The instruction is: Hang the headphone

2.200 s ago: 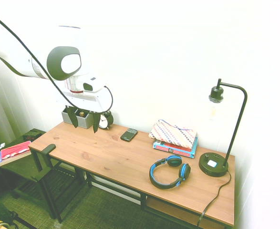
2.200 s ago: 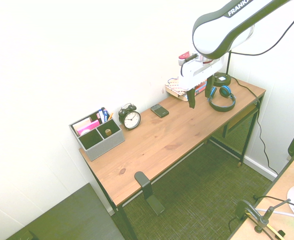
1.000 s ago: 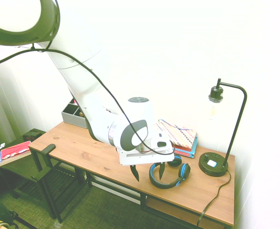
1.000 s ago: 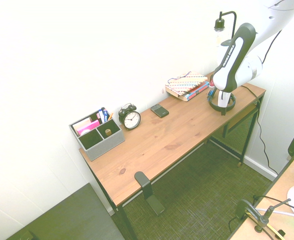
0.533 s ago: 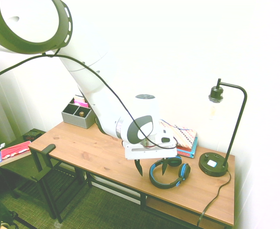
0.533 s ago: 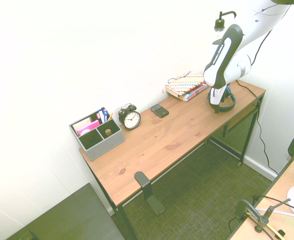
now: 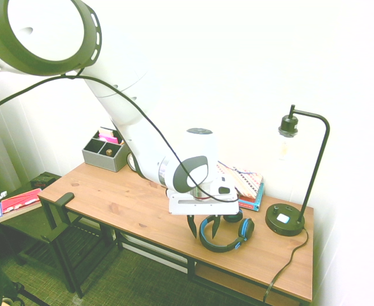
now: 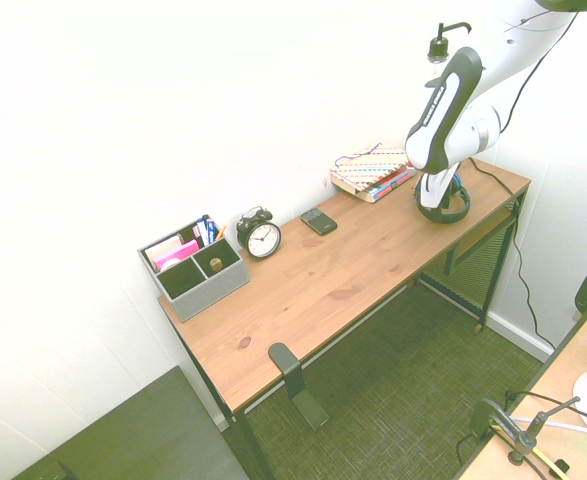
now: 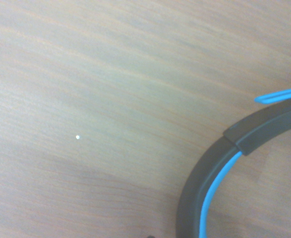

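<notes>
Black headphones (image 7: 245, 231) trimmed in bright blue; brown wood-grain bench (image 7: 120, 197) with darker knots. White robot arm (image 7: 132, 131) with dark grey panels; black gripper fingers (image 7: 216, 225). Grey organizer (image 8: 208, 291) with a bright pink item (image 8: 178, 254). Black clock (image 8: 263, 239), white face. Cream cover (image 8: 371, 166) with rows of red and blue marks. Black lamp (image 7: 320, 162). Dark green-grey floor (image 8: 373, 390).

open wood between the black phone (image 8: 319, 221) and the pincer (image 7: 204, 235), books (image 8: 372, 172) and lamp (image 7: 286, 220) behind the headphone (image 7: 226, 230)
</notes>
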You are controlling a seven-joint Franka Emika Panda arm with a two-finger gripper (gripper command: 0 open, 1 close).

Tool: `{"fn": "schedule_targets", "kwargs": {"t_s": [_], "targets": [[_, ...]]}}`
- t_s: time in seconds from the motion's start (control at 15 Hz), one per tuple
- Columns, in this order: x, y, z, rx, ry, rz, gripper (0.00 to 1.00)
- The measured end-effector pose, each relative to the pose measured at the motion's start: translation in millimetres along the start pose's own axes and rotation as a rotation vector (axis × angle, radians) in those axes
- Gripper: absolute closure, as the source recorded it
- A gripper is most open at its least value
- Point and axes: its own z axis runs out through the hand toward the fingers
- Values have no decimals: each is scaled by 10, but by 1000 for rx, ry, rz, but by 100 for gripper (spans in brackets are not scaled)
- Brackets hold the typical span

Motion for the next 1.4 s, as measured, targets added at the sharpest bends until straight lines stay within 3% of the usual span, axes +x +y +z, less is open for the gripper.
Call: {"fn": "schedule_targets", "kwargs": {"t_s": [0.4, 0.67, 0.87, 1.07, 1.27, 1.4], "targets": [[12, 12, 9, 2, -1, 13, 100], [117, 14, -151, 39, 21, 76, 100], [62, -4, -674, 70, 14, 135, 100], [-224, -224, -1403, 71, -99, 306, 100], [-793, -780, -2065, 59, -197, 404, 100], [-1374, -1317, -2425, 21, -205, 419, 100]]}}
